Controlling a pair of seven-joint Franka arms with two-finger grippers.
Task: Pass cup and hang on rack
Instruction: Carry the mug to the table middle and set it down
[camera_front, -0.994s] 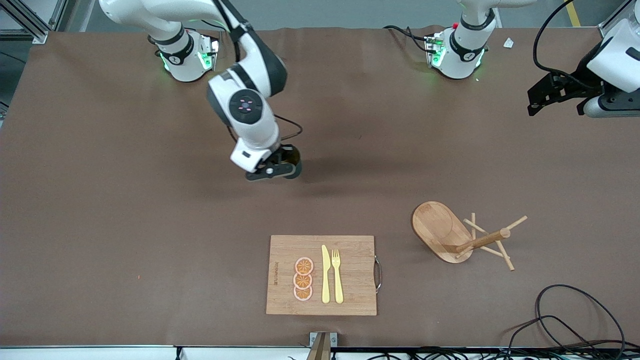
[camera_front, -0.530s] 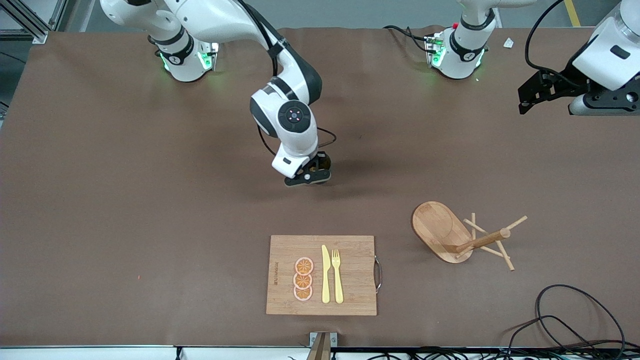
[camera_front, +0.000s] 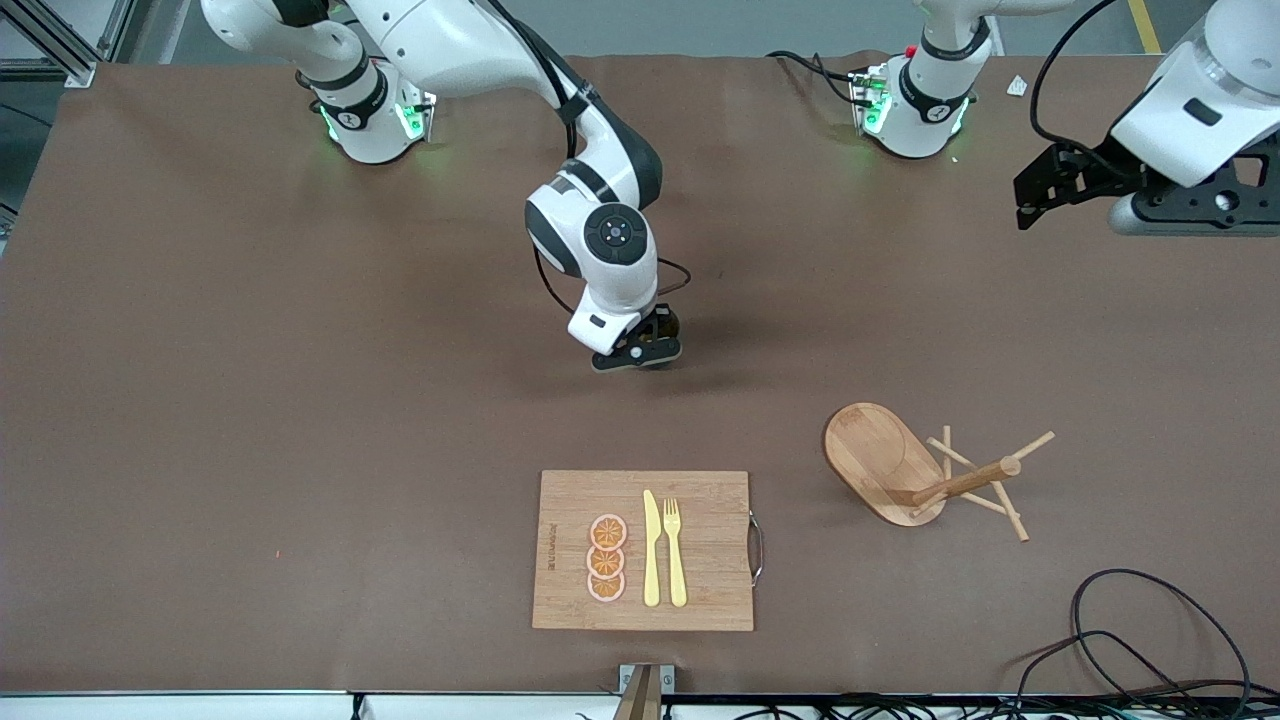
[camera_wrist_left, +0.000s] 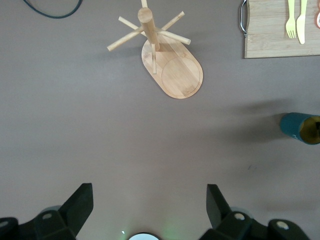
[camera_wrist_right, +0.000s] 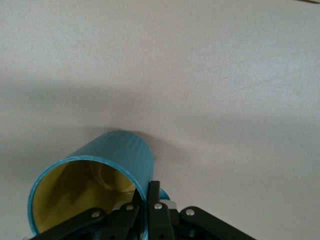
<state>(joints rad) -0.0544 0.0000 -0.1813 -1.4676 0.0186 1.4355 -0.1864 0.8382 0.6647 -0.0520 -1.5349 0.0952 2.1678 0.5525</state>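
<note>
The teal cup (camera_front: 664, 324) has a golden inside and hangs upright in my right gripper (camera_front: 638, 356), low over the middle of the table. In the right wrist view, my right gripper (camera_wrist_right: 148, 194) is shut on the cup's (camera_wrist_right: 117, 160) rim wall, with one finger inside and one outside. The wooden rack (camera_front: 884, 458) stands on its oval base nearer the front camera, toward the left arm's end. My left gripper (camera_front: 1040, 186) is open and empty, high over that end of the table. The left wrist view shows my left gripper (camera_wrist_left: 149, 201), the rack (camera_wrist_left: 172, 70) and the cup (camera_wrist_left: 299, 127).
A bamboo cutting board (camera_front: 700, 580) with a yellow knife (camera_front: 651, 550), a fork (camera_front: 675, 555) and orange slices (camera_front: 606, 558) lies near the front edge. Black cables (camera_front: 1150, 640) coil at the near corner at the left arm's end.
My right arm has carried the cup toward the left arm's end of the table and lower in the front view. My left gripper has shifted a little toward the middle.
</note>
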